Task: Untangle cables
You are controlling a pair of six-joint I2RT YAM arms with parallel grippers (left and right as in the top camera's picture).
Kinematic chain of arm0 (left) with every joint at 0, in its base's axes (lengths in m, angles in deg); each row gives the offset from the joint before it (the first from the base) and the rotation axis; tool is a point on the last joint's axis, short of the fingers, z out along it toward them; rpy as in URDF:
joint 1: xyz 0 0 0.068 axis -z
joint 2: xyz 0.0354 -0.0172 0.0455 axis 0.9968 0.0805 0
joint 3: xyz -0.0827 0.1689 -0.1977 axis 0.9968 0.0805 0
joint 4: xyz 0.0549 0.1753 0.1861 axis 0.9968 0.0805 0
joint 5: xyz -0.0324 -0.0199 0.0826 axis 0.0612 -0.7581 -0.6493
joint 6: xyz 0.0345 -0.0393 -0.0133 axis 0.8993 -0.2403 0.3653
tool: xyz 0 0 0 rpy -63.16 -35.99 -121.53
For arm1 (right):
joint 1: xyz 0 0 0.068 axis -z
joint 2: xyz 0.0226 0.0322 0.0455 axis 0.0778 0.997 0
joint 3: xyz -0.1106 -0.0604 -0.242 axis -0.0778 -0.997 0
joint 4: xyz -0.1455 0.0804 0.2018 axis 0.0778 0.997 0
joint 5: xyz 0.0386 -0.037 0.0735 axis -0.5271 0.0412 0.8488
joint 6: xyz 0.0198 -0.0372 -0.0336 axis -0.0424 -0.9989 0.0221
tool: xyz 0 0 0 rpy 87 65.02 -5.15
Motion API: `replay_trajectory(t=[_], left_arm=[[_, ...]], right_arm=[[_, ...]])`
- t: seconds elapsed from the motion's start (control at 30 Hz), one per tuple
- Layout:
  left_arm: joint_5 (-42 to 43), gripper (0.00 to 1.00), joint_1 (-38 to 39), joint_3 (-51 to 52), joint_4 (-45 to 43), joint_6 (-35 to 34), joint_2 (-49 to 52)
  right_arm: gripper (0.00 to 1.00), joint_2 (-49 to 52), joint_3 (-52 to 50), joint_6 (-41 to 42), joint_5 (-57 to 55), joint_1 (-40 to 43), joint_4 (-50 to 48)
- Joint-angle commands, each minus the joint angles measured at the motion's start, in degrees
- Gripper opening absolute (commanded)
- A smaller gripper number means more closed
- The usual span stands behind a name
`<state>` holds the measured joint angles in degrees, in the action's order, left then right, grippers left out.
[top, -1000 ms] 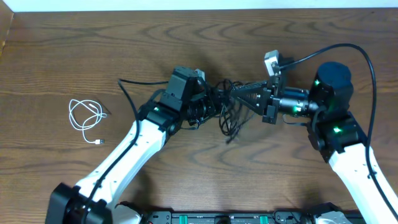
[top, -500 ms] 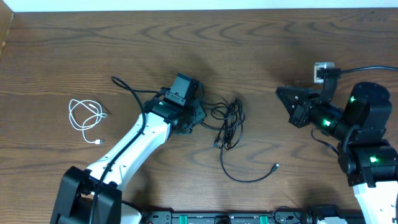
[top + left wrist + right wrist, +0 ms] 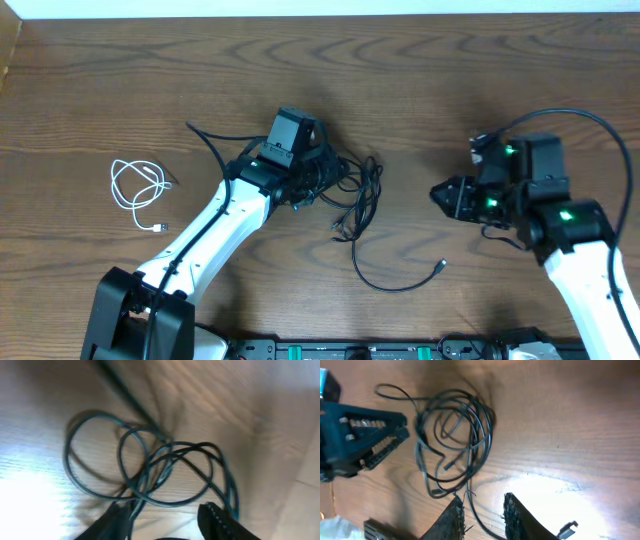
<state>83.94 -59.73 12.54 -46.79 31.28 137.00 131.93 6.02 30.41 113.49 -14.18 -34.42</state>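
Two black cables lie knotted together in a tangle (image 3: 357,195) (image 3: 145,470) (image 3: 455,442) at mid-table. One loose end curves forward to a small plug (image 3: 441,266) (image 3: 568,530). My left gripper (image 3: 318,178) (image 3: 167,525) is at the tangle's left side, jaws open, with a strand running beside its left finger (image 3: 117,522). My right gripper (image 3: 441,196) (image 3: 482,517) hangs to the right of the tangle, apart from it, jaws open. A black strand on the table shows between its fingers. The white cable (image 3: 136,190) lies coiled alone at the far left.
The table's back edge (image 3: 320,14) meets a pale wall. A black equipment rail (image 3: 360,350) runs along the front edge. Thick black wires (image 3: 575,120) loop off the right arm, and another (image 3: 205,140) trails behind the left arm.
A second ago both grippers met at the tangle. The right arm then pulled away to the right and its jaws have parted. One black cable end now lies drawn out toward the front.
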Motion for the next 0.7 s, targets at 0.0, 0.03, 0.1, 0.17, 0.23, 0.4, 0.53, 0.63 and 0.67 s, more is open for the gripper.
replay_trajectory(t=[0.0,0.03,0.1,0.17,0.23,0.4,0.53,0.63,0.67], left_arm=[[-3.48,0.53,-0.31,-0.31,3.23,0.52,-0.52],[-3.45,0.53,-0.31,-0.31,4.04,0.52,-0.52],[-3.08,0.56,-0.02,-0.31,5.49,0.55,-0.52],[-3.06,0.58,0.39,-0.31,7.37,1.42,-0.52],[-3.23,0.60,0.79,-0.31,9.20,5.92,-0.52],[-4.13,0.70,1.84,0.48,10.71,12.90,-0.52],[-4.11,0.70,2.97,1.44,10.67,13.46,-0.52],[-9.88,0.70,3.32,1.53,16.70,15.61,-0.52],[-15.23,0.70,3.23,1.53,20.04,14.75,-0.52]], right_arm=[[0.27,3.19,0.33,0.66,-0.76,-2.56,-0.31],[0.28,4.26,0.33,1.38,-0.85,-3.17,-0.61],[0.33,6.08,0.33,2.99,-1.68,-4.09,-1.18],[0.36,7.87,0.33,4.68,-2.97,-4.55,-1.70],[0.41,9.22,0.33,6.27,-4.00,-4.52,-1.77],[0.59,10.54,0.33,6.97,-7.78,-4.48,-1.55],[0.63,10.51,0.33,6.95,-9.99,-4.46,-1.46],[0.65,10.51,0.33,6.93,-11.37,-4.48,0.02],[0.65,10.51,0.33,6.93,-12.20,-4.48,0.74]])
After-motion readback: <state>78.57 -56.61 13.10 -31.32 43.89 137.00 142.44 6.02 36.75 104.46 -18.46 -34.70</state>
